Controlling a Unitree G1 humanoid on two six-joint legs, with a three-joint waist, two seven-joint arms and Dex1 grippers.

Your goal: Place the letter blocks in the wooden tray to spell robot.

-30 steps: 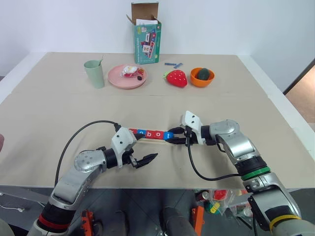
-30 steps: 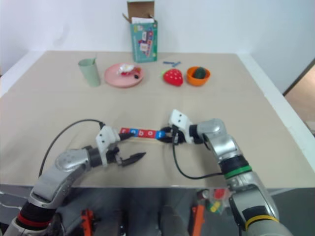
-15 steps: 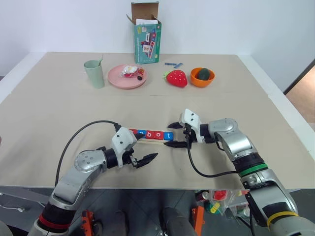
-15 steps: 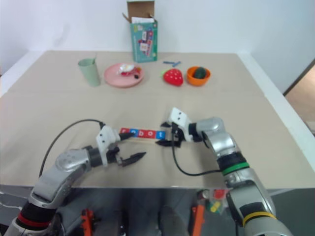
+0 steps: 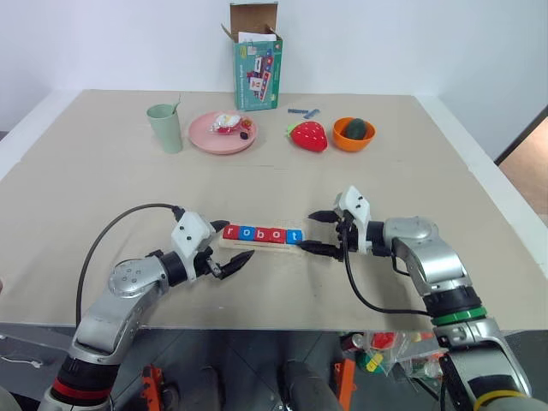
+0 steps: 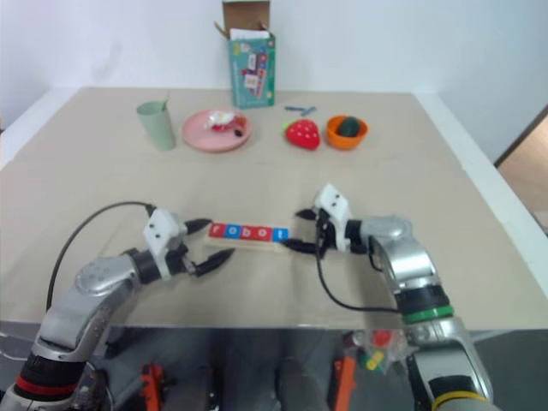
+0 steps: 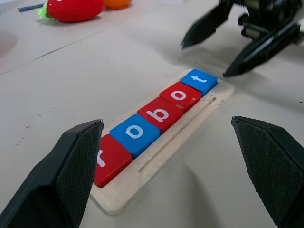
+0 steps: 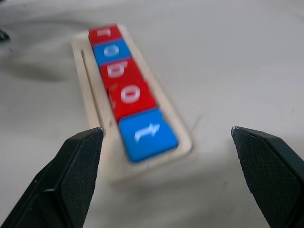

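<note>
Left eye view: blocks (image 5: 262, 234) spell "robot" in the tray (image 5: 257, 244), frame centre. Left end effector (image 5: 229, 247) and right end effector (image 5: 315, 231) flank it, both wide, empty.

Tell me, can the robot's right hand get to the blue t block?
Probably yes. The right hand is open and sits just beside the tray's end where the blue t block lies, with only bare table between them.
</note>
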